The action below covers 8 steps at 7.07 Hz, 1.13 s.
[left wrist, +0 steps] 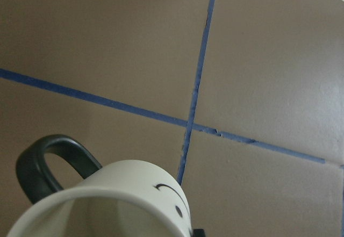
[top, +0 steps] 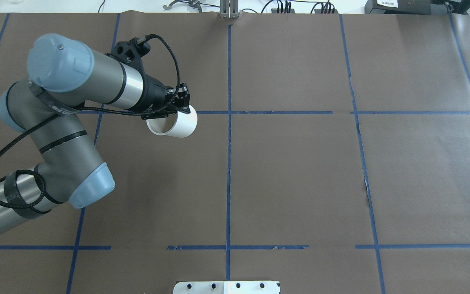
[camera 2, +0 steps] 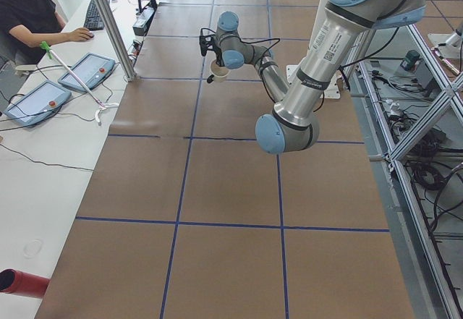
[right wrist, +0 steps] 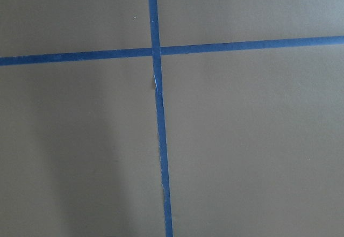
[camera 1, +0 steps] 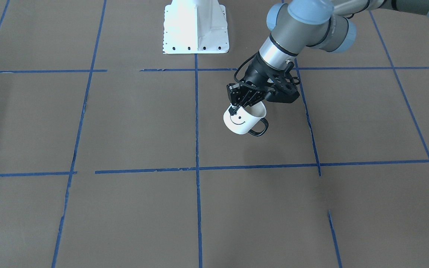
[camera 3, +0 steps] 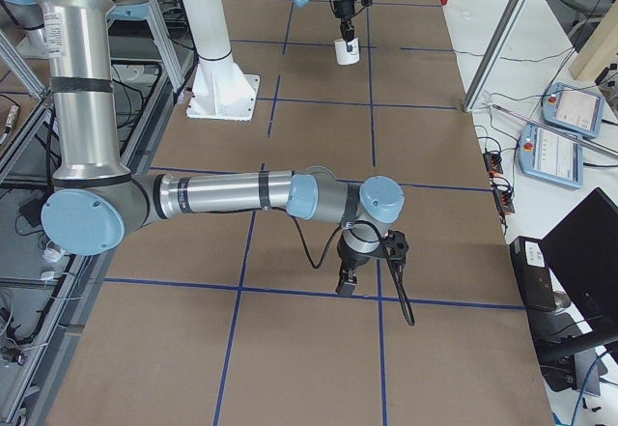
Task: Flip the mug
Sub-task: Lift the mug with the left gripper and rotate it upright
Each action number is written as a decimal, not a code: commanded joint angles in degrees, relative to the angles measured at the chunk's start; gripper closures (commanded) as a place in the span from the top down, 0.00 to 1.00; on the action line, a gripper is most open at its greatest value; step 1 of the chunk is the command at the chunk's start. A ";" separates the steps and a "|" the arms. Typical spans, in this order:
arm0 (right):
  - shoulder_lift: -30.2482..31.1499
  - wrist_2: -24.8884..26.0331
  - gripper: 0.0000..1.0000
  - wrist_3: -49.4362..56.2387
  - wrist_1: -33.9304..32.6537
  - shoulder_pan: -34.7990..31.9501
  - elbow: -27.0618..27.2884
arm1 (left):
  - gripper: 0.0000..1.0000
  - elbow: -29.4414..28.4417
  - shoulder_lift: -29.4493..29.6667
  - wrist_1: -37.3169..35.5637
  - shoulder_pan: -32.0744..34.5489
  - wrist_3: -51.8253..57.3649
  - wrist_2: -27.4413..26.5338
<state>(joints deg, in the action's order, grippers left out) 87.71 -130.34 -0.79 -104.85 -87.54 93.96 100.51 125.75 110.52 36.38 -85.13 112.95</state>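
Note:
The mug (camera 1: 242,122) is white with a black smiley face and a dark loop handle (camera 1: 260,128). It hangs tilted from my left gripper (camera 1: 241,106), mouth towards the gripper, in the table's left half near a blue tape crossing. My left gripper is shut on the mug's rim, one finger inside and one outside. The mug also shows in the overhead view (top: 178,124), the left wrist view (left wrist: 123,199) and both side views (camera 2: 218,71) (camera 3: 346,52). My right gripper (camera 3: 346,281) points down well above the table at its right end. It shows only in the exterior right view, and it is open.
Brown paper with a blue tape grid (top: 229,163) covers the table. The white robot base plate (camera 1: 196,28) stands at the robot's edge. A metal post (camera 2: 108,26), tablets (camera 2: 87,71) and a seated person (camera 2: 29,15) are on the operators' side.

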 commanded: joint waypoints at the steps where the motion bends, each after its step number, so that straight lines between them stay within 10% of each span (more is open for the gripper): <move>1: 0.00 0.00 1.00 0.00 0.00 0.00 0.00 | 0.00 -6.60 11.82 -14.63 -3.67 8.28 -0.97; 5: 0.00 0.00 1.00 0.00 0.00 0.00 0.00 | 0.00 -23.48 24.42 -20.93 -8.87 14.26 -7.38; 8: 0.00 0.00 1.00 0.00 0.00 0.00 0.09 | 0.00 -24.93 24.81 -23.32 -8.87 20.68 -8.44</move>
<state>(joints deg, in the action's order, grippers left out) 87.71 -130.34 -0.79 -104.85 -87.54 93.97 76.08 150.27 88.60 27.54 -67.72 105.04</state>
